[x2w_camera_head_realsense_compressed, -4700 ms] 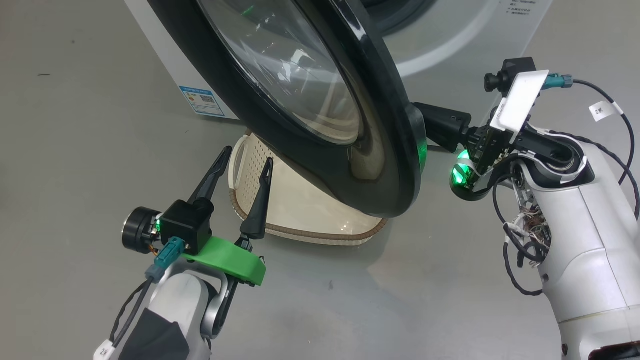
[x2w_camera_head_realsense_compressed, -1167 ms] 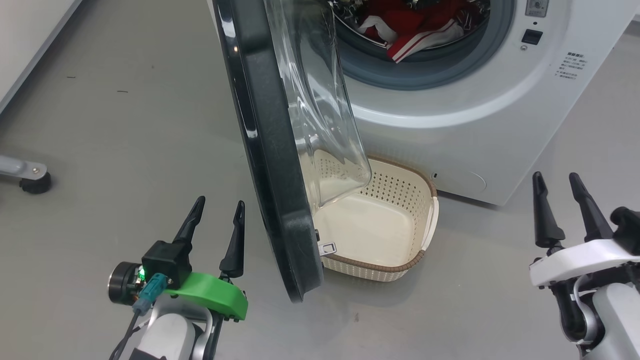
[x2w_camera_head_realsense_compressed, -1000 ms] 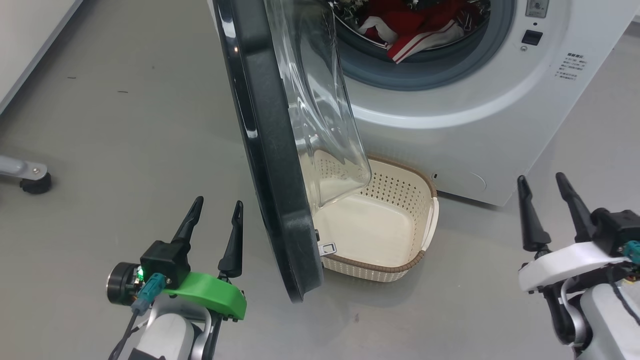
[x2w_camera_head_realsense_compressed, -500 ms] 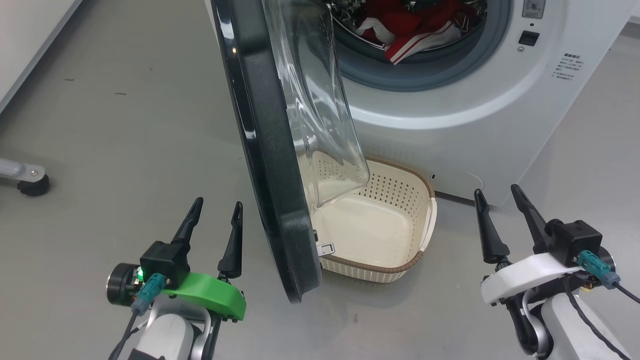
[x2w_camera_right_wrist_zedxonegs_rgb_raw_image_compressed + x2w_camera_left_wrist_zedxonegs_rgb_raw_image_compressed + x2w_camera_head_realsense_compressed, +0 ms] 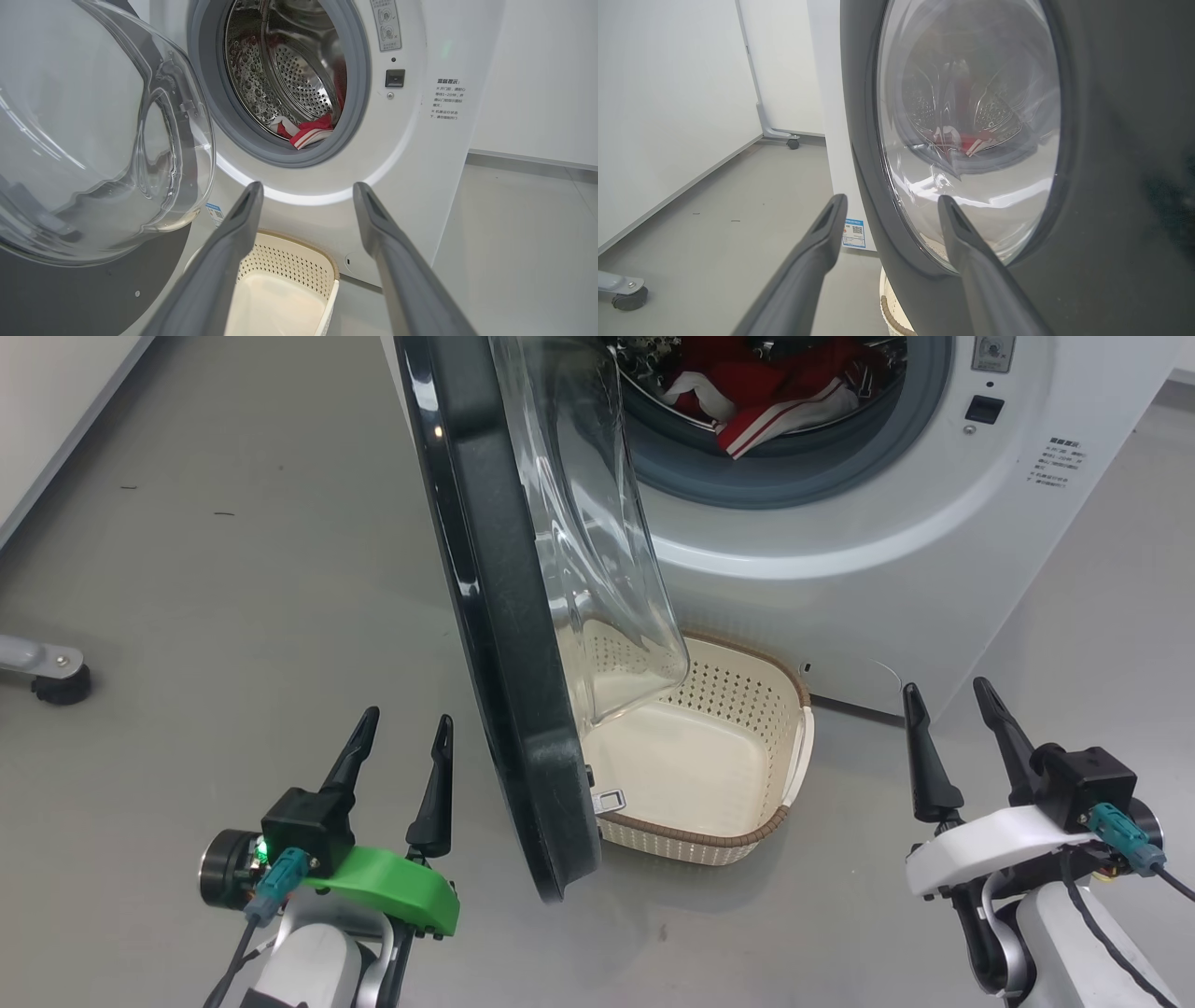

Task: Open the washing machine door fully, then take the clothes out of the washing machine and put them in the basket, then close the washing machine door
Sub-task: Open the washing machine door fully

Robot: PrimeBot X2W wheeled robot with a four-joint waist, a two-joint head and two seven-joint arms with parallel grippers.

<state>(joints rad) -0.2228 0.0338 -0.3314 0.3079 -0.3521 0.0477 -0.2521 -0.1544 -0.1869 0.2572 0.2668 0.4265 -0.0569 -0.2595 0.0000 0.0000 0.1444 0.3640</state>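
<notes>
On washing machine (image 5: 840, 569): blue label (image 5: 853, 233), printed text (image 5: 447, 99), illegible; left tool (image 5: 410, 715), right tool (image 5: 945, 686) spread, empty.

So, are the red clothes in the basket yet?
No, the basket has nothing in it, and the red clothes lie inside the drum of the washing machine.

The washing machine door (image 5: 504, 616) is seen swung out edge-on between the two grippers, its glass bowl overhanging the left part of the basket (image 5: 738, 840). The left gripper (image 5: 410, 714) is walled off from the drum by it. Open space is left between the right gripper (image 5: 945, 685) and the drum mouth of the washing machine (image 5: 840, 579).
</notes>
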